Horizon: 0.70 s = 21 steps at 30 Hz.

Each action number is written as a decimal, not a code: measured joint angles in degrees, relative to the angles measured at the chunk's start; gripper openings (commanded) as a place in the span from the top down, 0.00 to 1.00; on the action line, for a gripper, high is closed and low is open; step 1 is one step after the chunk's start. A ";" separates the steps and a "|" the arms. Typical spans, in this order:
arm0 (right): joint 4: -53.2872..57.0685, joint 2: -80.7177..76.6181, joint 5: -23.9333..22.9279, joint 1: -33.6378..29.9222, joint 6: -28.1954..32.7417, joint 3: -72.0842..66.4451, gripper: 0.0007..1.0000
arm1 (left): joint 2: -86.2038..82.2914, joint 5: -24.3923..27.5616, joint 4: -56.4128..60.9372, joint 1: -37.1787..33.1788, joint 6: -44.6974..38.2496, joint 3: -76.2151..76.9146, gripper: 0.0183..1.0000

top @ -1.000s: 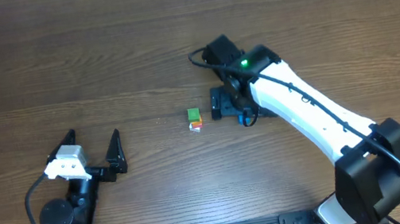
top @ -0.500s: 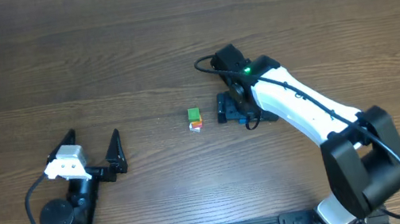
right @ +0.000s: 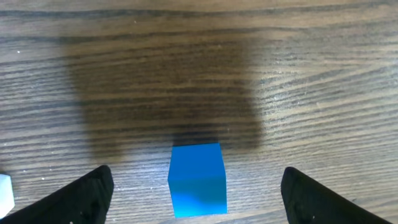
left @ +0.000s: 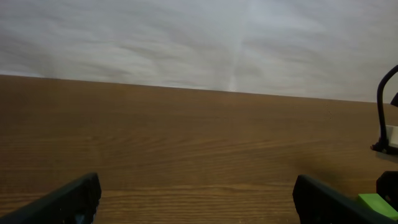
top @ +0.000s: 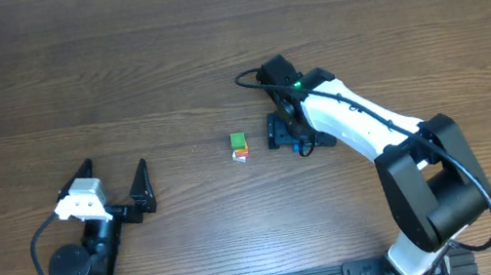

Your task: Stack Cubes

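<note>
A small stack (top: 239, 146) stands mid-table, a green cube (top: 238, 140) on top of an orange one, with a bit of white at its base. My right gripper (top: 282, 132) is just right of the stack, pointing down. In the right wrist view a blue cube (right: 197, 179) rests on the wood between its open fingers (right: 81, 198), untouched by either. My left gripper (top: 114, 183) stands open near the left arm's base, far from the cubes. The left wrist view catches the green cube (left: 379, 204) at its edge.
Bare wooden tabletop (top: 115, 59) spreads all around the stack. A white object (right: 4, 193) peeks in at the edge of the right wrist view. The right arm's white forearm (top: 362, 124) slants across the table's right half.
The right arm's elbow has shifted away from the near side while its gripper stayed beside the stack. The left arm has not moved.
</note>
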<state>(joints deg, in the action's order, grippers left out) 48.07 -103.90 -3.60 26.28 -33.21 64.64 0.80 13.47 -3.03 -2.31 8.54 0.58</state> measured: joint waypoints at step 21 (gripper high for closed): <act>-0.81 -0.42 -0.22 0.00 0.22 -1.03 0.27 | 0.00 0.00 0.00 0.00 0.00 0.00 0.00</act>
<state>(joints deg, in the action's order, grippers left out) 47.27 -104.31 -3.81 26.28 -32.99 63.61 0.80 13.47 -3.03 -2.31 8.54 0.58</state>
